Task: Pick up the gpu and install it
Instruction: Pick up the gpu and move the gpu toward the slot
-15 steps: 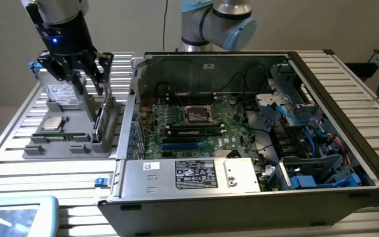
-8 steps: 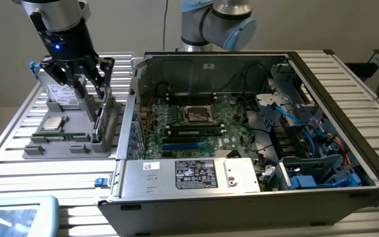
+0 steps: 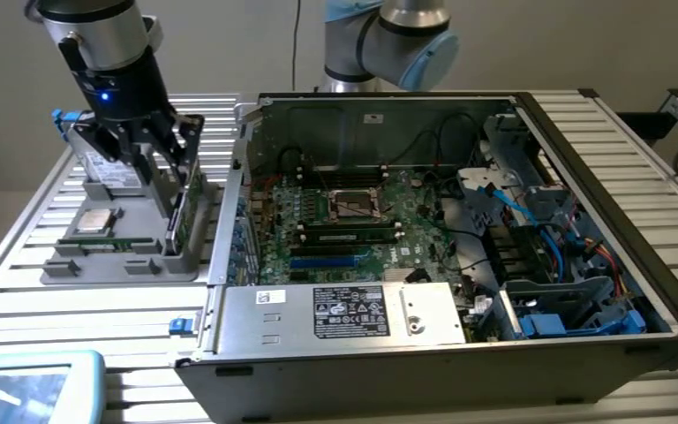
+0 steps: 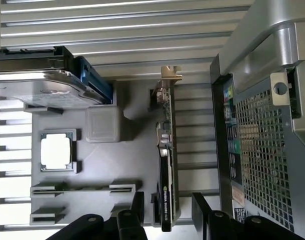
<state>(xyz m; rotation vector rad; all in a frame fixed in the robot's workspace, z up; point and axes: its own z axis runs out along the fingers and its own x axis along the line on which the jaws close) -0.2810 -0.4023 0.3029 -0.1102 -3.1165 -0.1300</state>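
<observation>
Gpu (image 4: 165, 165) stands on edge in its grey tray (image 4: 107, 165) on the table (image 4: 117, 30), beside the open computer case (image 3: 433, 371), between the parted jaws of your gripper (image 4: 168, 200); keep them centred and square to it.

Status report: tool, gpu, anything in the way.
Tool open, straddling gpu. Gpu on edge in gray holder, not gripped. Nothing between tool and card.

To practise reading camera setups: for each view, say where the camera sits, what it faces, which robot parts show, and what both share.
Exterior view: off the arm, looking down into the open dark computer case and grey plastic tray; arm and claw show.
Wrist view: on the wrist, looking past the open claw onto the tray.
Shared: tray, claw, and the upright green-board gpu it straddles.
</observation>
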